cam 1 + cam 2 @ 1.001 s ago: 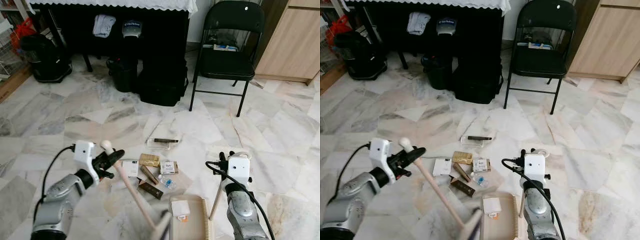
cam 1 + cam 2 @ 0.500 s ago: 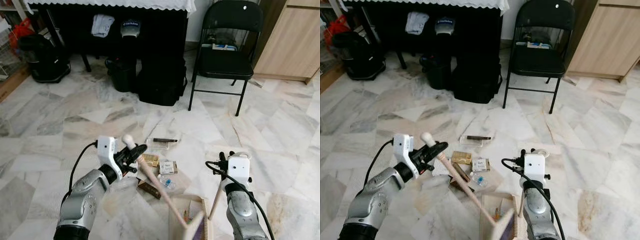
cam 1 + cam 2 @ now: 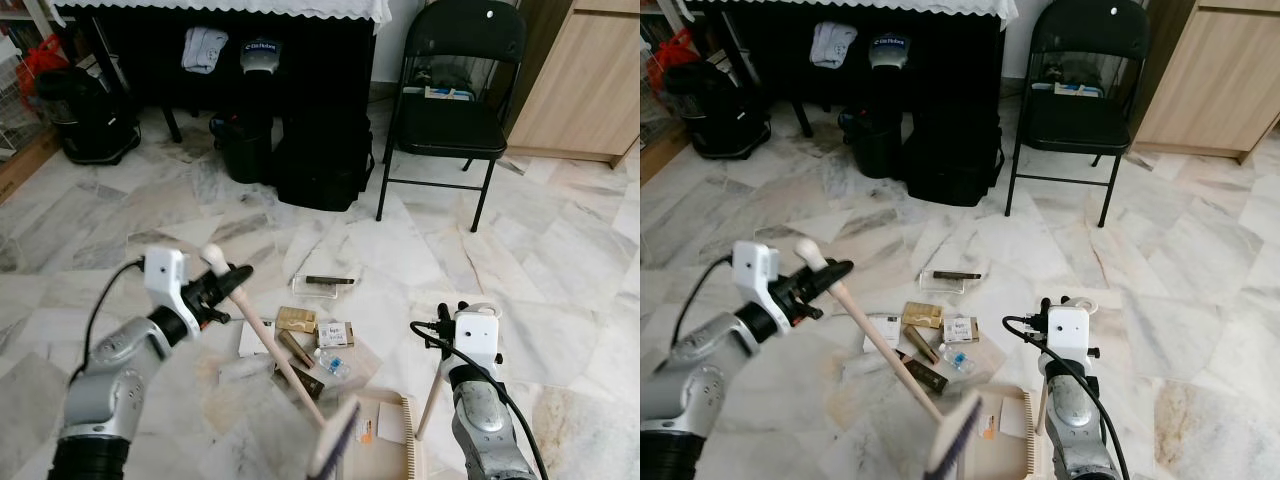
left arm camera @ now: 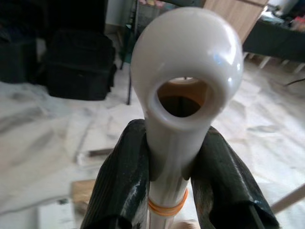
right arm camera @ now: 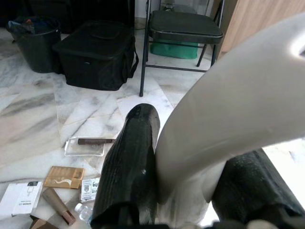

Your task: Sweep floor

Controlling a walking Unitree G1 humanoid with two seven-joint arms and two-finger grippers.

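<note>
Left gripper (image 3: 232, 283) swung broom (image 3: 268, 352) back leftward

Little lettering on the scattered floor packets (image 3: 336, 334) is legible.

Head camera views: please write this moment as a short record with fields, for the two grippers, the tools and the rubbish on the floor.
left gripper: shut on the broom handle, near its white knob end
broom head: low, next to the dustpan
right gripper: shut on the dustpan handle
dustpan: on the floor, some scraps inside
rubbish: small boxes, packets and a little bottle, lying beyond the dustpan
clear tray: farther out, apart from the pile
floor: marble tiles
</note>
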